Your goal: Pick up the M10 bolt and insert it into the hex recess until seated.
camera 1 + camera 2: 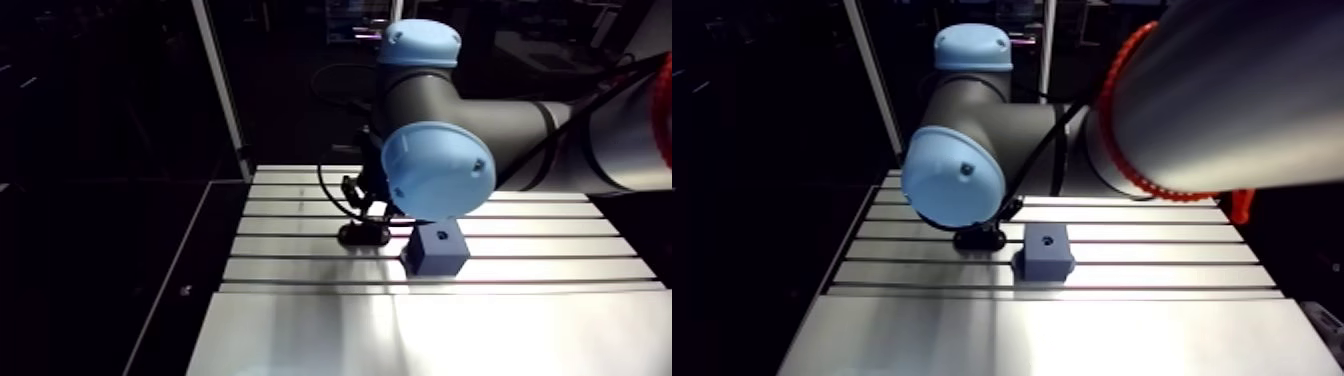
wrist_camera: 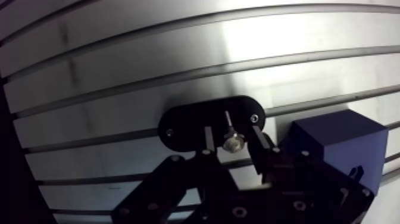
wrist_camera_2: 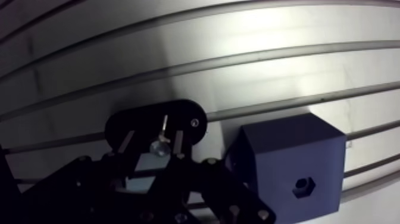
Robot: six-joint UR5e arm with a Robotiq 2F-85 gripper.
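In the wrist view we see the gripper [image 2: 231,130] low over a black oval holder [image 2: 190,122] that sits on the slotted table [image 2: 119,71]. The bolt [image 2: 233,143] is on that holder, its hex head nearest the gripper and its shank pointing away from it. The fingers [image 2: 208,138] are spread, one on each side of the bolt head, with a thin gap showing on both sides. We cannot tell whether the bolt stands or leans. Just to the right of the holder is a dark blue block [image 2: 336,146]. Its hex recess [image 3: 302,186] is a small dark hole in the face turned toward the camera.

In the arm view a light-blue joint cap [image 1: 438,170] covers most of the wrist. Below it the gripper comes down onto the holder, which lies left of the block and close beside it. Both sit on the far half of the table, and the hole shows on the block's top. The bolt itself is too small to make out here.
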